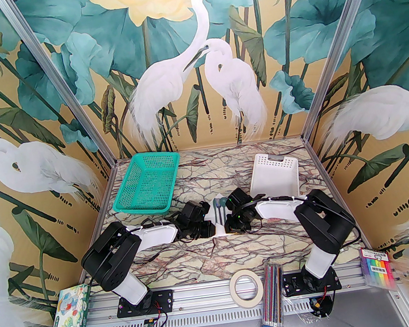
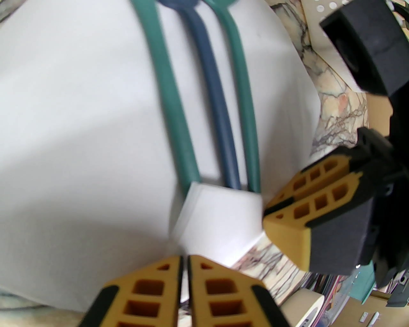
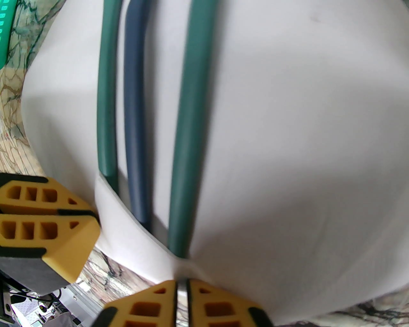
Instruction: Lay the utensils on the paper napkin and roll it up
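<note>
Paper napkin (image 2: 80, 127) lies mid-table with 3 utensils (image 2: 172, 111) on it, its 6 o'clock edge folded over their handles. Left gripper (image 2: 184, 257), at 9 o'clock, and right gripper (image 3: 182, 282), at 3 o'clock, both pinch that fold.

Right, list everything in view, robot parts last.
paper napkin: one, white, table centre, near edge folded over the handle ends.
utensils: three, two green and one dark blue, side by side on the napkin.
mesh basket: one, green, far left.
perforated basket: one, white, far right.
tape roll: one, cream, front rail, centre.
pencil pack: one, multicoloured, beside the tape roll.
printed box: one, white and green, front left corner.
marker pack: one, multicoloured, front right corner.
left end effector: one, yellow and black, closed on the napkin's fold.
right end effector: one, yellow and black, closed on the napkin's fold.
</note>
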`<action>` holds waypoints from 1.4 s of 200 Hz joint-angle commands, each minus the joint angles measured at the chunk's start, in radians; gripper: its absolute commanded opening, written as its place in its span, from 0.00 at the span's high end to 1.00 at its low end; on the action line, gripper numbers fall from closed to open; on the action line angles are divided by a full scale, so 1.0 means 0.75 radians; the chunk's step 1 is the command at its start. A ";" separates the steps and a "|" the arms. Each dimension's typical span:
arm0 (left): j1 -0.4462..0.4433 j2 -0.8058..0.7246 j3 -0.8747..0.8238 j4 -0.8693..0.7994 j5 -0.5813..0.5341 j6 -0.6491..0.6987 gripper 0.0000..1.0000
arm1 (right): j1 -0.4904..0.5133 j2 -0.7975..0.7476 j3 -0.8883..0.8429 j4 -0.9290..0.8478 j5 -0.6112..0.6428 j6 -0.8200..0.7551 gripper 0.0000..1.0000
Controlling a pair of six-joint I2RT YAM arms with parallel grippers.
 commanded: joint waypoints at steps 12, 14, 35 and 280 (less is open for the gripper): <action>0.004 0.001 -0.064 0.016 0.028 -0.040 0.86 | -0.011 -0.093 0.070 -0.085 0.095 -0.046 0.75; 0.004 0.002 -0.065 0.020 0.029 -0.042 0.86 | -0.014 -0.099 0.072 -0.096 0.104 -0.050 0.75; 0.004 -0.013 -0.086 0.039 0.030 -0.059 0.86 | -0.048 -0.143 0.078 -0.154 0.169 -0.072 0.69; 0.005 -0.032 -0.060 -0.023 0.017 -0.029 0.86 | -0.182 -0.065 0.028 -0.171 0.406 -0.083 0.37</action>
